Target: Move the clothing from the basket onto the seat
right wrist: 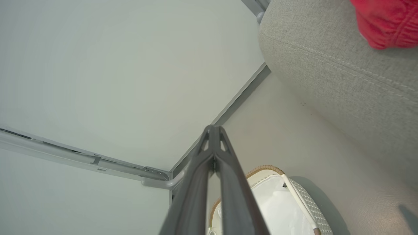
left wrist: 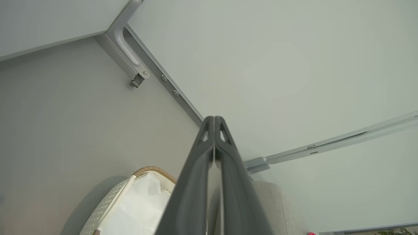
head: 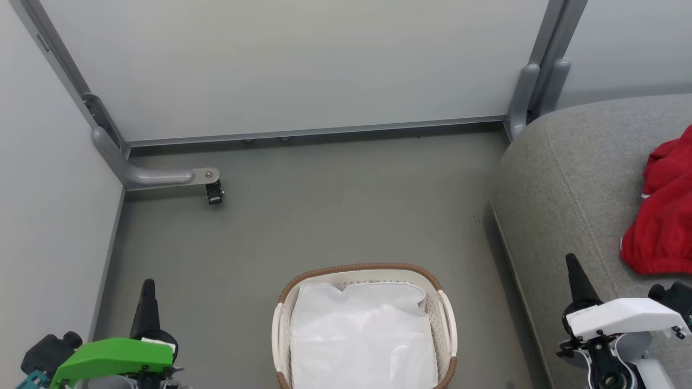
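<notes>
Right pincer (head: 574, 267) and left pincer (head: 147, 289) both clenched on nothing; red clothing (head: 662, 227) lies on the seat (head: 567, 173), up-right of my right pincer, the nearer arm; basket (head: 359, 268) between them holds just a white liner (head: 362, 335)

Bright, even light; soft shadows; sharp focus.

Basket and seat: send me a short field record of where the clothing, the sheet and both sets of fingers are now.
basket: on the floor, beside the seat; near end cut off in the head view
basket contents: white sheet across the inside
red clothing: lying on the seat, partly cut off at the frame edge; piece count unclear
left fingers: shut, holding nothing, left of the basket
right fingers: shut, holding nothing, over the seat's near edge
</notes>
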You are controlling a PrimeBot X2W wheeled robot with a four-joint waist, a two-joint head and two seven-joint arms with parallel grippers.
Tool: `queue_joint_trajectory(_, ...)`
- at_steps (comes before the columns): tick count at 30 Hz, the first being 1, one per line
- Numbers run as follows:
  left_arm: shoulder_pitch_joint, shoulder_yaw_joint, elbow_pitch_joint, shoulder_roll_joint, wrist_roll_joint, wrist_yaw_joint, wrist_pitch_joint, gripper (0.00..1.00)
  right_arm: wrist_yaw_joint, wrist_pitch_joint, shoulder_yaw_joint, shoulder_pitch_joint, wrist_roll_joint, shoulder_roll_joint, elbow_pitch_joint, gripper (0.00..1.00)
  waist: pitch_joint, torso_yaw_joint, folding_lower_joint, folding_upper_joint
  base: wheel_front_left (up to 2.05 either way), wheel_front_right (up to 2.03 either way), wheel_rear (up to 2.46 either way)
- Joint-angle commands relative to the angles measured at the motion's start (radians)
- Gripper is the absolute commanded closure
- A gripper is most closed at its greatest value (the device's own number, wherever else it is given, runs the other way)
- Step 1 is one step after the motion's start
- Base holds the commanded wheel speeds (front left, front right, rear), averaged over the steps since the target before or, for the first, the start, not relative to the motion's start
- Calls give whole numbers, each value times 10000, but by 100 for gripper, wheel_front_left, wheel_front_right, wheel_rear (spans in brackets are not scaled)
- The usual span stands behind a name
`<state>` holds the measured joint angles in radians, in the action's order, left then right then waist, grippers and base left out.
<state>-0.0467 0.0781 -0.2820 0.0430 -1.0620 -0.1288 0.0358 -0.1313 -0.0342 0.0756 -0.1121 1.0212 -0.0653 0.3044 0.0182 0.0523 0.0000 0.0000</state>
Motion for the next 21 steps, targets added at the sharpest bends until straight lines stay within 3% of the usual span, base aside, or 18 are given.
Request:
queue_joint_trajectory(1, -273, 53, 130, 70, -282, -16, -67, 100, 4, 70, 50, -33, 301, -29, -151, 100, -3, -11, 0, 0, 0, 0, 0)
queue_joint_trajectory(21, -424, 169, 224, 84, -2185, -22, -594, 100, 6, 597, 183, -2, 2342, 31, -330, 100, -48, -165, 0, 0, 0, 0, 0)
